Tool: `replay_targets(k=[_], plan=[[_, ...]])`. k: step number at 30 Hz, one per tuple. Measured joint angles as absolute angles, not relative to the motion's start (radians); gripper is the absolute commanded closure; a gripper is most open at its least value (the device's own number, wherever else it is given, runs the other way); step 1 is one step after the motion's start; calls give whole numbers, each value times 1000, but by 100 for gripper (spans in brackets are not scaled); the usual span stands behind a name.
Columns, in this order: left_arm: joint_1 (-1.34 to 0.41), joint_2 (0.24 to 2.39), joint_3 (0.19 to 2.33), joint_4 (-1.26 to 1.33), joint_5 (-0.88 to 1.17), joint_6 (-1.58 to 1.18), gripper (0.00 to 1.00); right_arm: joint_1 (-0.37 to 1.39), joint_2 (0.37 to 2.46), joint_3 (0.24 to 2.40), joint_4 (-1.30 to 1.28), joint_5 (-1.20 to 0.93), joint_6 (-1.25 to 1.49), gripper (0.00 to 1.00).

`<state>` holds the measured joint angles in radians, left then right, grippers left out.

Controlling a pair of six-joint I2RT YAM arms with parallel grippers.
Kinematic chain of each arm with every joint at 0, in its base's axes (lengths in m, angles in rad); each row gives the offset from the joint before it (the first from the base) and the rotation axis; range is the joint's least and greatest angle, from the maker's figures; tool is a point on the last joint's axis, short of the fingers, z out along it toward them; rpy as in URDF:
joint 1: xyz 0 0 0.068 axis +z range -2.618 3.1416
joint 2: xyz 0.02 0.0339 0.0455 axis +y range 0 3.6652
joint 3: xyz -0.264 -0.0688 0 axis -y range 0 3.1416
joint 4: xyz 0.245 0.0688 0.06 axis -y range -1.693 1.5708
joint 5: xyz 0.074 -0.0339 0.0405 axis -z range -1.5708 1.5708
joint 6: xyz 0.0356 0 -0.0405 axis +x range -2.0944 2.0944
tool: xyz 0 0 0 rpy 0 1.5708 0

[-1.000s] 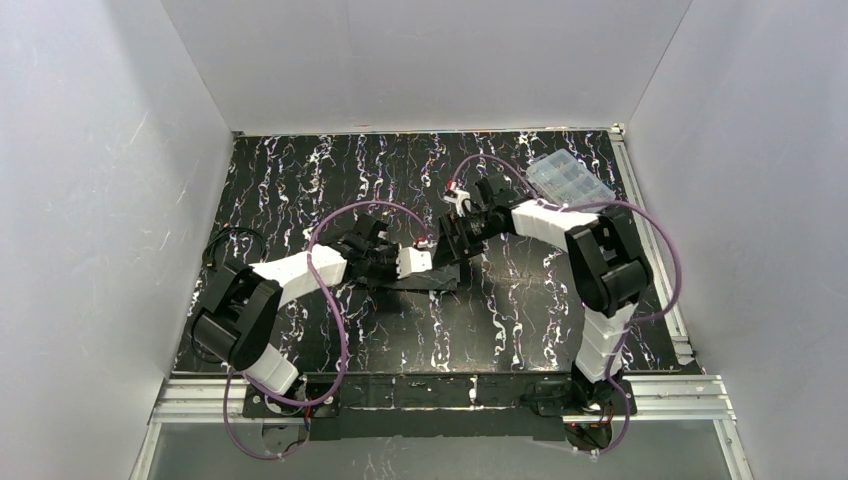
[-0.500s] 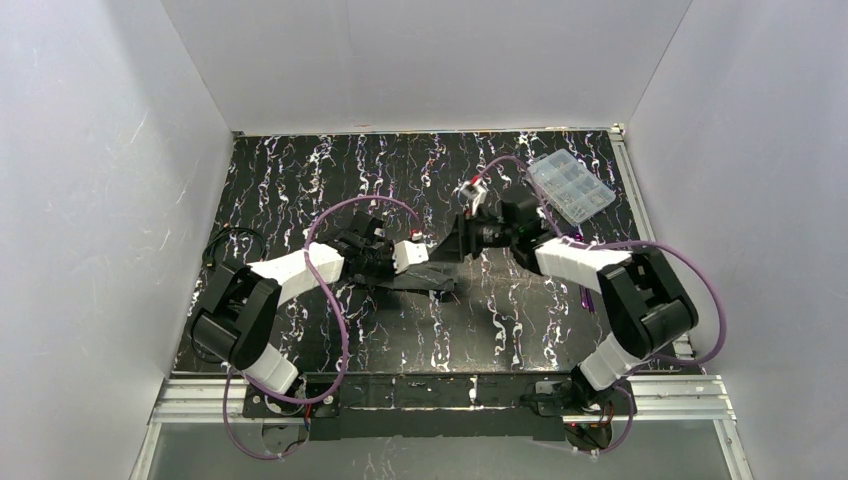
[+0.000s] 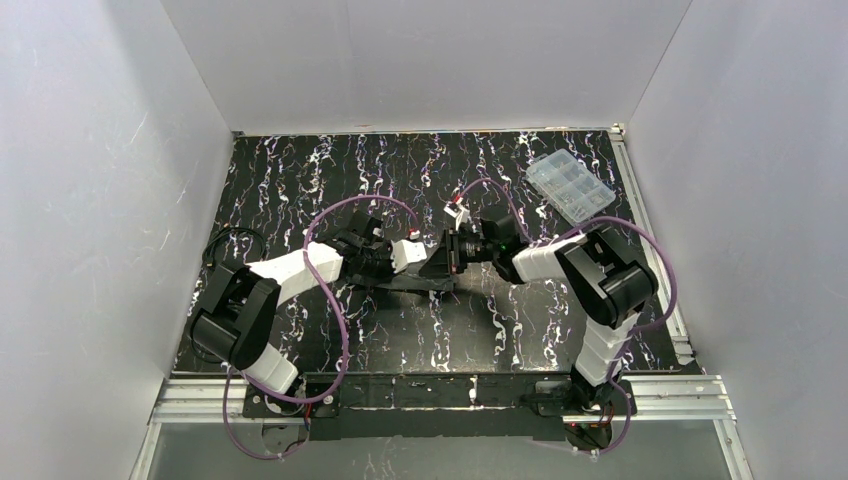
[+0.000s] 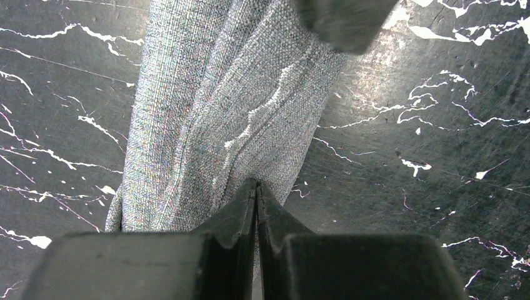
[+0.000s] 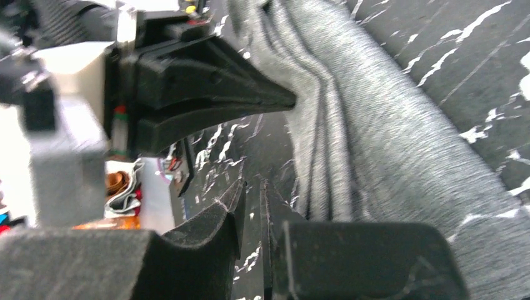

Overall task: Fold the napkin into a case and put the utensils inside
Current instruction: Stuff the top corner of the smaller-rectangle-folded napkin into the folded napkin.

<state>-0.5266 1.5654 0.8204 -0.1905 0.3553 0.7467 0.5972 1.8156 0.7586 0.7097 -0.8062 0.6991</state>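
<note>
Two arms, left (image 3: 295, 268) and right (image 3: 600, 280), reach in over one marbled black table (image 3: 300, 160) and meet near its middle.

One napkin (image 4: 219, 94): lies at table centre between the two grippers, bunched into a long rope-like band with several lengthwise folds. Not yet a case.

One clear compartment box (image 3: 570, 187) sits at the far right, well apart from the cloth.

Utensils: none in view in any camera.

Left gripper (image 4: 257, 187): jaws pressed together, resting on top of the napkin partway along, with no cloth between the tips.

Right gripper (image 5: 251, 187): jaws nearly together, a thin gap between them, and the cloth runs just beside the right finger. Whether a fold is caught in the gap, I cannot tell.

Handling judgement: woven fabric, soft and limp, probably light. It will sag and bunch rather than keep a crease. The weave looks coarse enough not to slip between pads. Best taken at a corner or along the hem, pinching every layer at once, with both ends held so that the band can be spread flat.
</note>
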Motion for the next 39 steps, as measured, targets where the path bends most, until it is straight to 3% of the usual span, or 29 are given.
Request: replay_targets(k=[15,23,31,39], plan=[[-527,1566,825,-197,354,746,100,668,2023,997,488,-647,552,85],[-521,1565,877,-289,329,721,85,663,2070,1051,484,-662,541,85],[-355,1565,1115,-469,328,617,84,668,2049,1051,442,-646,484,85],[-290,1594,1119,-507,303,571,86,676,2025,1051,387,-626,437,86]])
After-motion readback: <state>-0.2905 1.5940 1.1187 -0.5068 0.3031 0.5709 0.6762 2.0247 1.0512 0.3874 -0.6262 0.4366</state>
